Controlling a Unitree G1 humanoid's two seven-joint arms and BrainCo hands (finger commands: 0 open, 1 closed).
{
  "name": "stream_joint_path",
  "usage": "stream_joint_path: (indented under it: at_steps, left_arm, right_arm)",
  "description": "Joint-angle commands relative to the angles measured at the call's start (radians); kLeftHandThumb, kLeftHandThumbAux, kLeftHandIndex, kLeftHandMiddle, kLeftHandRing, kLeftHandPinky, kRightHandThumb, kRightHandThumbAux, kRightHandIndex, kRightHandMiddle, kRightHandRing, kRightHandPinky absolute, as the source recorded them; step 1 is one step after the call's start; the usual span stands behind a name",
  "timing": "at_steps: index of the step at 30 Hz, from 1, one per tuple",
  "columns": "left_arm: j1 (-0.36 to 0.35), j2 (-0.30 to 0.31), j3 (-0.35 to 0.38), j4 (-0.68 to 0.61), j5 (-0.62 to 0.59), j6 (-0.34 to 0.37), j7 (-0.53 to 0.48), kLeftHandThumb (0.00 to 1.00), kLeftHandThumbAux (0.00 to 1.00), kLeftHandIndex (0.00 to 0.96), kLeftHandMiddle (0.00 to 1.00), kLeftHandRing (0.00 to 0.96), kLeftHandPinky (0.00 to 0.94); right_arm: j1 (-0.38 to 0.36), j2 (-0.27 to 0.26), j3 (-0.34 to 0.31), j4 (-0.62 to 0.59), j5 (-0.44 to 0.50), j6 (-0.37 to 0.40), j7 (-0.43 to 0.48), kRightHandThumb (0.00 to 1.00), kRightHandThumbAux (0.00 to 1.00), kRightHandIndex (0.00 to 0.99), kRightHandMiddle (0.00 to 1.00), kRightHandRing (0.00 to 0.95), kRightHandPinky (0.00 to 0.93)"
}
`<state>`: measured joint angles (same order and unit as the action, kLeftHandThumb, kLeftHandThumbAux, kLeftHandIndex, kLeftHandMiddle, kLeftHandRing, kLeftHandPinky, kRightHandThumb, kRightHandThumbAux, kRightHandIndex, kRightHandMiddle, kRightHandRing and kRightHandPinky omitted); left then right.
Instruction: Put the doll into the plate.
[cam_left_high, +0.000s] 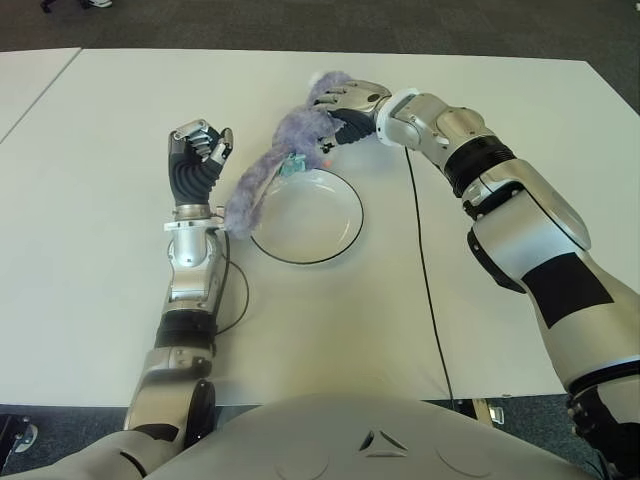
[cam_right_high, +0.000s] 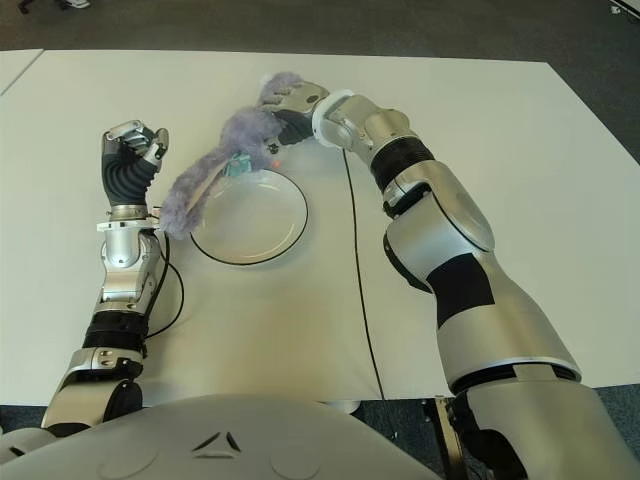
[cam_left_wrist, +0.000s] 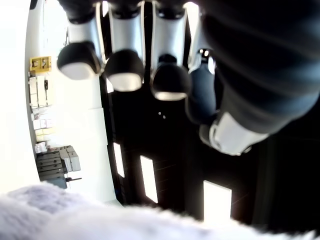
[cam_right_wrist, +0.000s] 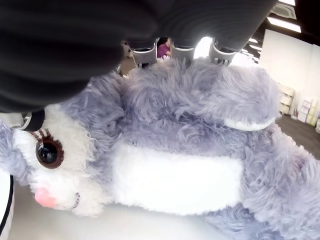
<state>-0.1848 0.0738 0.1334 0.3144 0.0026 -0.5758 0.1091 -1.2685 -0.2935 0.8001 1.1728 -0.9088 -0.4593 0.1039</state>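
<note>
Lab-like hall: white tables (cam_left_high: 100, 330), ceiling light panels (cam_left_wrist: 148, 178).

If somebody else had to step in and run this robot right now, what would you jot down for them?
Right hand: open on the doll, a purple plush, at the far side of the plate.
Left hand: raised with fingers curled, empty, left of the plate, close to the doll's long trailing ear.
Doll: its body is beyond the plate's far rim; the ear trails past the plate's left edge.
Done: the right hand is at the doll.
Left: grasp the doll, bring it over the plate, set it inside, let go.
</note>
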Motion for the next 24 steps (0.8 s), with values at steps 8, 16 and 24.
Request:
stream_joint_path:
  at_steps: [8,16,24]
  left_arm:
    - [0.207,-0.064,-0.017,0.09,0.021,0.003,0.025,0.714,0.707,0.443,0.865,0.878,0.865]
    - [0.208,-0.066,-0.017,0.086,0.023,0.004,0.029,0.714,0.707,0.444,0.862,0.878,0.867]
    - [0.209,-0.066,-0.015,0.081,0.021,0.001,0.026,0.714,0.707,0.444,0.861,0.877,0.866]
  right_arm:
    - [0.089,0.013,0.062,0.105,-0.049,0.044,0.051,0.472,0.157,0.0,0.0,0.0,0.009]
    - [0.089,0.022,0.082,0.127,-0.06,0.065,0.038,0.467,0.161,0.0,0.0,0.0,0.025]
    - [0.104,0.03,0.082,0.151,-0.046,0.091,0.028,0.476,0.193,0.0,0.0,0.0,0.053]
